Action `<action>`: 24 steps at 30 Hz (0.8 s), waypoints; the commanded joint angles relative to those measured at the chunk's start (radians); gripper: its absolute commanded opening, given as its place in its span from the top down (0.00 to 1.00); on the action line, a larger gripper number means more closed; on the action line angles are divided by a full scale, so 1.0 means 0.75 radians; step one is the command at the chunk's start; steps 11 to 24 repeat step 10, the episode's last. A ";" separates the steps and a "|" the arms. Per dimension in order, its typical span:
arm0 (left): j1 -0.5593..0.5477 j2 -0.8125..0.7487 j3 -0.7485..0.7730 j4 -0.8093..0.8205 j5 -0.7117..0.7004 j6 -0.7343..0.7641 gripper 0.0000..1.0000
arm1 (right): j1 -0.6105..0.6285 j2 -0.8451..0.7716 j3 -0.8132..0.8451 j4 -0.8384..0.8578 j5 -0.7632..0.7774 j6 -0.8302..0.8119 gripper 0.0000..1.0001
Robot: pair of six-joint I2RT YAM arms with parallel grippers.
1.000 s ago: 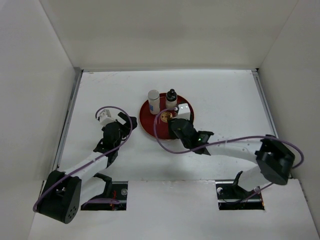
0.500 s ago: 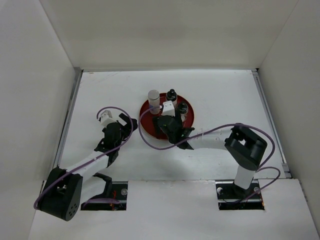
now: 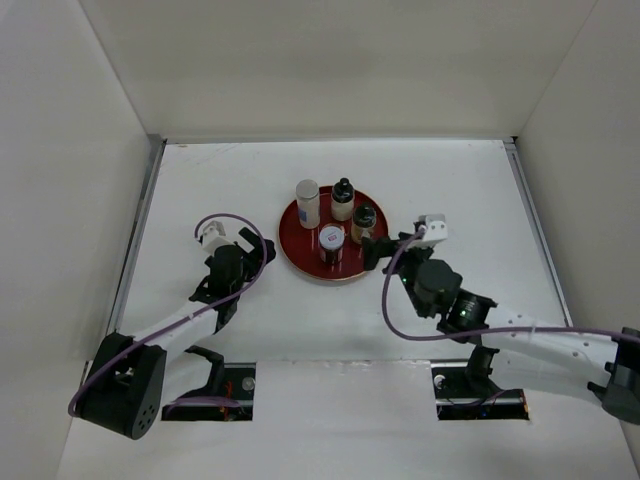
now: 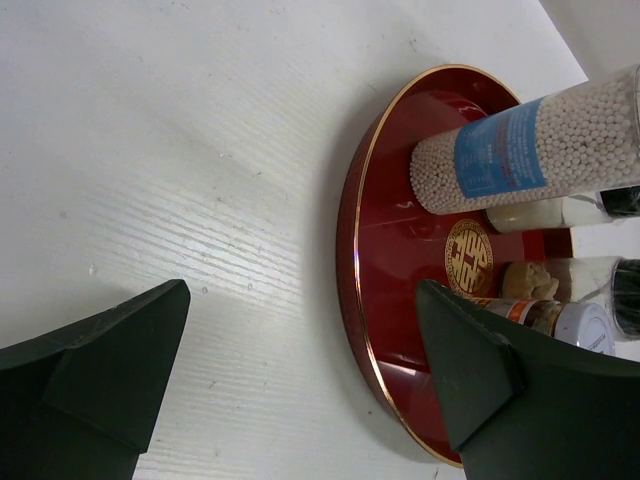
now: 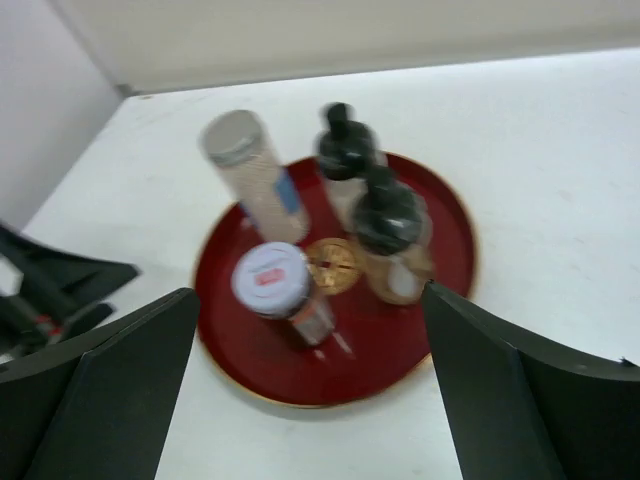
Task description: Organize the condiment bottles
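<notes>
All the condiment bottles stand on the round red tray (image 3: 300, 250). A pale cylinder (image 3: 307, 203) and a black-capped bottle (image 3: 343, 198) are at the back. A second dark bottle (image 3: 364, 222) is at the right and a lilac-capped one (image 3: 331, 243) in front. My right gripper (image 3: 385, 248) is open just off the tray's right rim, holding nothing. Its wrist view shows the cylinder (image 5: 255, 175), both dark bottles (image 5: 345, 160) (image 5: 390, 225) and the lilac cap (image 5: 272, 280) ahead of the right gripper (image 5: 310, 292). My left gripper (image 3: 258, 248) (image 4: 303, 295) is open beside the tray's left rim (image 4: 350, 250), empty.
White walls enclose the table on the left, back and right. A metal strip (image 3: 140, 230) runs along the left edge. Purple cables loop over both arms. The tray's gold emblem (image 4: 468, 256) shows between the bottles.
My right gripper has opened and drawn back to the right off the tray, uncovering the lilac-capped bottle and the second dark bottle. The left arm has barely moved.
</notes>
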 commanded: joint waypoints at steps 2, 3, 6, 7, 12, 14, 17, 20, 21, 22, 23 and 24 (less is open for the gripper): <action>-0.007 -0.031 0.045 0.046 0.000 0.013 0.00 | -0.095 -0.143 -0.206 0.010 0.070 0.116 0.00; -0.013 -0.039 0.039 0.054 -0.008 0.019 0.00 | -0.119 -0.159 -0.237 0.020 0.070 0.124 0.00; -0.013 -0.043 0.033 0.060 -0.008 0.021 0.00 | -0.222 -0.162 -0.319 0.075 0.048 0.144 0.00; -0.009 -0.043 0.037 0.054 -0.002 0.021 0.00 | -0.254 -0.155 -0.323 0.075 0.029 0.159 0.00; -0.013 -0.047 0.039 0.050 -0.012 0.025 0.00 | -0.296 -0.157 -0.325 0.057 0.011 0.169 0.00; -0.013 -0.047 0.039 0.050 -0.012 0.025 0.00 | -0.296 -0.157 -0.325 0.057 0.011 0.169 0.00; -0.013 -0.047 0.039 0.050 -0.012 0.025 0.00 | -0.296 -0.157 -0.325 0.057 0.011 0.169 0.00; -0.013 -0.047 0.039 0.050 -0.012 0.025 0.00 | -0.296 -0.157 -0.325 0.057 0.011 0.169 0.00; -0.013 -0.047 0.039 0.050 -0.012 0.025 0.00 | -0.296 -0.157 -0.325 0.057 0.011 0.169 0.00; -0.013 -0.047 0.039 0.050 -0.012 0.025 0.00 | -0.296 -0.157 -0.325 0.057 0.011 0.169 0.00; -0.013 -0.047 0.039 0.050 -0.012 0.025 0.00 | -0.296 -0.157 -0.325 0.057 0.011 0.169 0.00; -0.013 -0.047 0.039 0.050 -0.012 0.025 0.00 | -0.296 -0.157 -0.325 0.057 0.011 0.169 0.00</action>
